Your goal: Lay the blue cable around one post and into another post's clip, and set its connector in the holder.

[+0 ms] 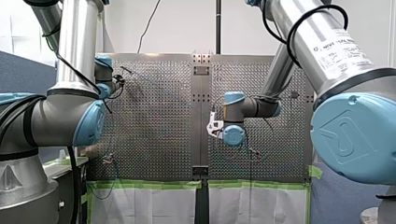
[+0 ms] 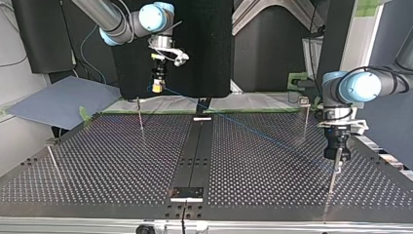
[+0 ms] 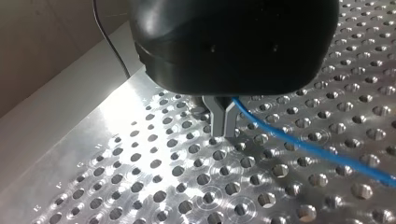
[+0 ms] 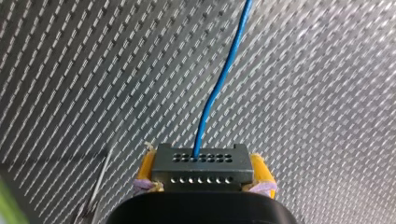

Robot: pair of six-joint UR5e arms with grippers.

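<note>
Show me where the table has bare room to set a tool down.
Best: the top view's left half, bounded by the thin post, the edge post and the black centre strip. Also the right half's near edge, short of the blue cable. Crowded: under that cable, from my right gripper to my left gripper.

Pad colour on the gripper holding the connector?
Yellow pads, flanking the grey connector; right wrist view shows it best.

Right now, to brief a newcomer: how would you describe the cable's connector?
Above the far edge of the perforated table in the top view hangs my right claw. Between its yellow pads sits the connector: the only grey block with two rows of small holes, the blue cable leaving it.
</note>
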